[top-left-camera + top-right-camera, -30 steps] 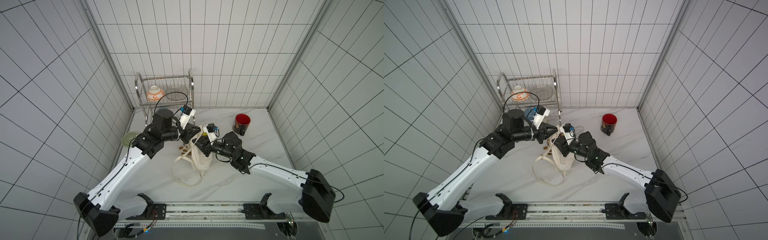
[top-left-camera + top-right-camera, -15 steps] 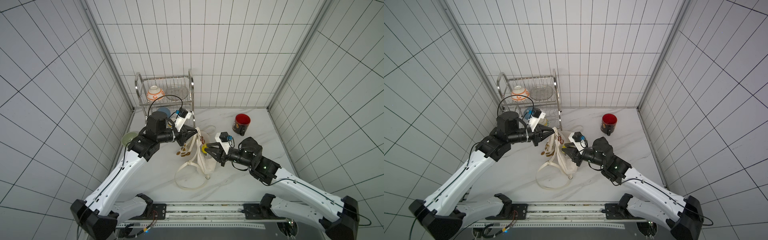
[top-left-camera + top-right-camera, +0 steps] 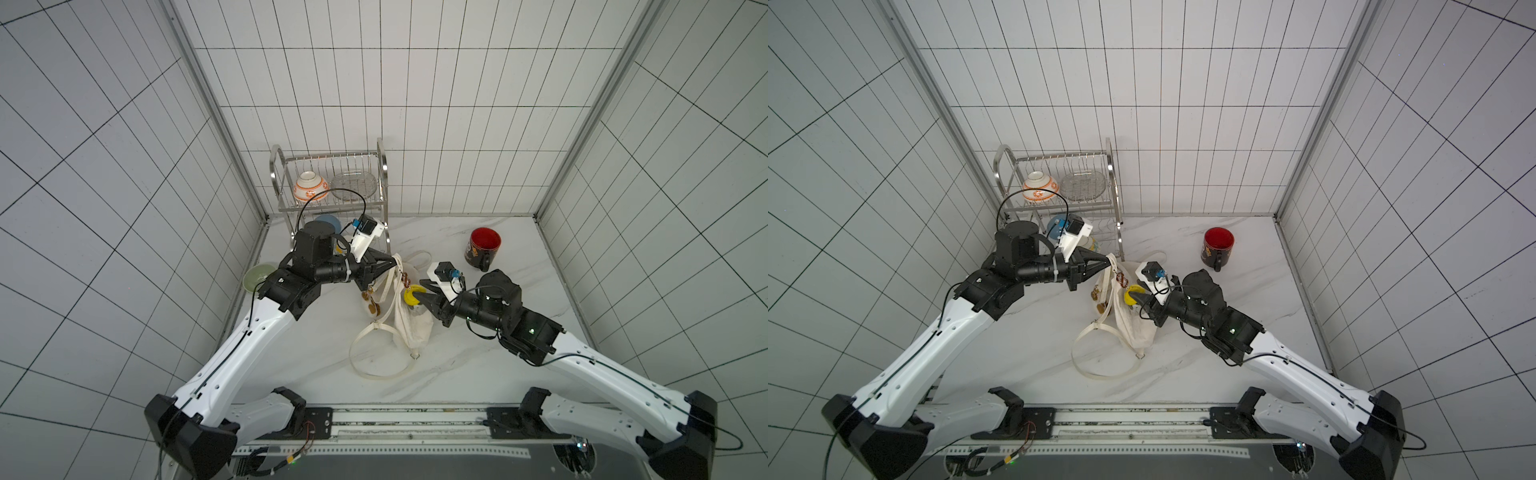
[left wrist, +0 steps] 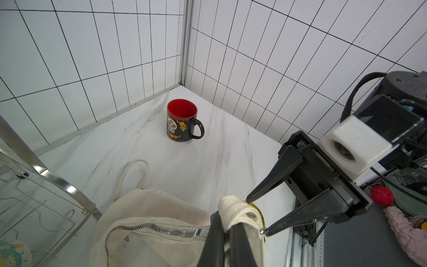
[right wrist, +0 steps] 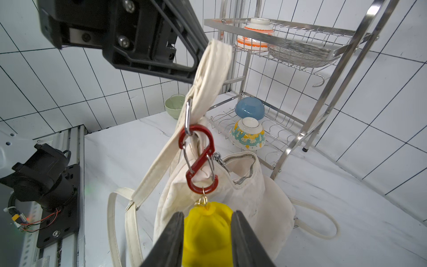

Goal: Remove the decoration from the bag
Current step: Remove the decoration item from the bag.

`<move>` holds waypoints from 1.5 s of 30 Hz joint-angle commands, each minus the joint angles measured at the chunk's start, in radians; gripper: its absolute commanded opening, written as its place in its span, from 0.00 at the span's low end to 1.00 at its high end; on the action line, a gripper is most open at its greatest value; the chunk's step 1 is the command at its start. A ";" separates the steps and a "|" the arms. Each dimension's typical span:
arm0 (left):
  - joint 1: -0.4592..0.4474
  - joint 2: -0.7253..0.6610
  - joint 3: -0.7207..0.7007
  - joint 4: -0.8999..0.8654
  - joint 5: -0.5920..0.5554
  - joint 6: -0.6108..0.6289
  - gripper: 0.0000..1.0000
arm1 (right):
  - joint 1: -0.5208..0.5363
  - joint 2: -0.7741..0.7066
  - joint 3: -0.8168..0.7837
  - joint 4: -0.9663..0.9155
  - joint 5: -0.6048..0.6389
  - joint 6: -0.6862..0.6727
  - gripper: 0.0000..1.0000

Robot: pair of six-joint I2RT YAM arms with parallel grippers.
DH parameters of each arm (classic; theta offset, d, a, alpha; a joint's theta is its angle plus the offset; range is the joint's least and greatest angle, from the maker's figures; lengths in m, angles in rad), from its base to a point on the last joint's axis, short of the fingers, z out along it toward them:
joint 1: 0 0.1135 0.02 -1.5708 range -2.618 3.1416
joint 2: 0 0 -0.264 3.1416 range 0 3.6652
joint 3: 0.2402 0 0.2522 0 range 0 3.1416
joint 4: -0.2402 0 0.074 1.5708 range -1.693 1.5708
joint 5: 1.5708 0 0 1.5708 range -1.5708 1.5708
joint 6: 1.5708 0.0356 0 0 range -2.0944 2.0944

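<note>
Over the middle of the marble table point(image 3: 478, 365), the bag point(image 3: 411, 328) sits slumped on the surface with its zip partly open, its lower loops of cream webbing trailing toward the front rail. From above it the left gripper point(image 3: 390, 264) is clamped tight on a folded bit of the strap point(image 5: 208, 76), holding that part up off the table so the strap runs taut down to the bag. A red carabiner point(image 5: 198, 159) hangs from a silver clip on that strap, and a small gold ring links its lower end to the yellow charm point(image 5: 208, 228). The right gripper point(image 5: 208, 215) comes in from the other side, its two dark fingers parted on either side of the yellow charm, not yet grasping it, just beside the bag's top edge. Further back stands a black mug point(image 3: 482, 247) with a red inside, well apart from the bag. A wire dish rack point(image 3: 332, 156) holding bowls stands at the back wall behind the left gripper, and a pale green bowl point(image 3: 257, 277) sits by the left wall
</note>
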 commanded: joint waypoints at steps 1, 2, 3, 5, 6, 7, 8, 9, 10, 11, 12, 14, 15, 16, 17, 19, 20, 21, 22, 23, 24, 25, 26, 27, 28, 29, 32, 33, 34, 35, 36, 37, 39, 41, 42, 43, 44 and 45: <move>0.004 0.002 0.016 0.068 0.019 -0.011 0.00 | 0.009 0.029 0.035 0.098 -0.008 0.052 0.38; 0.005 0.001 0.016 0.070 0.018 -0.011 0.00 | 0.010 0.039 0.039 0.105 -0.006 0.058 0.39; 0.004 0.000 0.016 0.071 0.018 -0.011 0.00 | 0.009 0.047 0.043 0.106 0.004 0.064 0.39; 0.004 -0.002 0.014 0.075 0.021 -0.015 0.00 | 0.010 0.058 0.042 0.132 0.025 0.080 0.39; 0.004 -0.001 0.011 0.078 0.023 -0.017 0.00 | 0.009 0.061 0.041 0.152 0.027 0.092 0.39; 0.003 -0.002 0.009 0.081 0.023 -0.014 0.00 | 0.011 0.068 0.049 0.162 0.024 0.096 0.39; 0.002 -0.003 0.005 0.083 0.023 -0.014 0.00 | 0.011 0.075 0.056 0.162 0.017 0.097 0.39; 0.003 -0.003 0.003 0.085 0.023 -0.013 0.00 | 0.013 0.080 0.059 0.166 0.012 0.100 0.39; 0.002 -0.004 0.001 0.086 0.023 -0.012 0.00 | 0.013 0.083 0.055 0.179 0.010 0.109 0.39; 0.002 -0.004 0.000 0.087 0.023 -0.009 0.00 | 0.014 0.085 0.055 0.193 0.008 0.117 0.39; 0.002 -0.005 0.000 0.087 0.023 -0.008 0.00 | 0.014 0.088 0.058 0.194 0.008 0.119 0.39; 0.002 -0.006 0.000 0.087 0.021 -0.005 0.00 | 0.016 0.093 0.062 0.185 0.010 0.121 0.39; 0.002 -0.006 0.000 0.087 0.020 -0.005 0.00 | 0.017 0.092 0.060 0.187 0.014 0.125 0.39; 0.002 -0.006 0.000 0.086 0.018 -0.005 0.00 | 0.017 0.092 0.055 0.197 0.015 0.128 0.39; 0.002 -0.008 -0.001 0.087 0.016 -0.004 0.00 | 0.017 0.091 0.055 0.197 0.011 0.131 0.39; 0.002 -0.009 -0.003 0.087 0.015 -0.003 0.00 | 0.021 0.092 0.059 0.185 0.018 0.128 0.38; 0.003 -0.009 -0.003 0.087 0.018 -0.005 0.00 | 0.022 0.090 0.055 0.188 0.027 0.130 0.37; 0.002 -0.009 -0.003 0.089 0.020 -0.005 0.00 | 0.023 0.089 0.052 0.195 0.033 0.134 0.36; 0.003 -0.009 -0.005 0.087 0.021 -0.005 0.00 | 0.024 0.089 0.051 0.199 0.037 0.134 0.35; 0.002 -0.010 -0.006 0.088 0.022 -0.005 0.00 | 0.023 0.091 0.053 0.201 0.036 0.134 0.34; 0.002 -0.011 -0.005 0.089 0.022 -0.005 0.00 | 0.023 0.092 0.056 0.203 0.034 0.134 0.34; 0.002 -0.012 -0.007 0.089 0.025 -0.006 0.00 | 0.023 0.095 0.057 0.204 0.031 0.135 0.33; 0.002 -0.012 -0.008 0.089 0.028 -0.005 0.00 | 0.023 0.095 0.055 0.209 0.032 0.138 0.32; 0.002 -0.012 -0.008 0.089 0.031 -0.004 0.00 | 0.023 0.093 0.050 0.218 0.035 0.142 0.32; 0.003 -0.012 -0.009 0.089 0.032 -0.004 0.00 | 0.024 0.093 0.050 0.224 0.033 0.143 0.32; 0.003 -0.013 -0.009 0.089 0.032 -0.004 0.00 | 0.023 0.094 0.052 0.220 0.029 0.141 0.32; 0.002 -0.013 -0.009 0.088 0.033 -0.003 0.00 | 0.023 0.096 0.051 0.213 0.022 0.143 0.28; 0.003 -0.013 -0.008 0.089 0.034 -0.004 0.00 | 0.024 0.096 0.048 0.214 0.021 0.143 0.27; 0.003 -0.014 -0.007 0.089 0.035 -0.005 0.00 | 0.023 0.096 0.048 0.212 0.021 0.142 0.26; 0.003 -0.015 -0.006 0.088 0.036 -0.005 0.00 | 0.024 0.096 0.047 0.208 0.020 0.139 0.26; 0.003 -0.015 -0.007 0.088 0.035 -0.006 0.00 | 0.023 0.095 0.046 0.205 0.019 0.136 0.26; 0.003 -0.016 -0.005 0.088 0.035 -0.007 0.00 | 0.024 0.094 0.044 0.202 0.020 0.134 0.25; 0.002 -0.019 -0.004 0.087 0.034 -0.005 0.00 | 0.023 0.092 0.039 0.197 0.024 0.131 0.24; 0.003 -0.021 -0.003 0.087 0.035 -0.004 0.00 | 0.023 0.089 0.034 0.192 0.026 0.127 0.22; 0.002 -0.023 -0.002 0.087 0.036 -0.003 0.00 | 0.023 0.087 0.033 0.186 0.029 0.123 0.22; 0.002 -0.022 -0.003 0.084 0.038 -0.001 0.00 | 0.023 0.086 0.032 0.185 0.030 0.123 0.21; 0.002 -0.024 -0.003 0.083 0.040 0.000 0.00 | 0.023 0.085 0.031 0.185 0.032 0.122 0.20; 0.002 -0.024 -0.003 0.083 0.043 0.000 0.00 | 0.023 0.084 0.029 0.185 0.036 0.122 0.19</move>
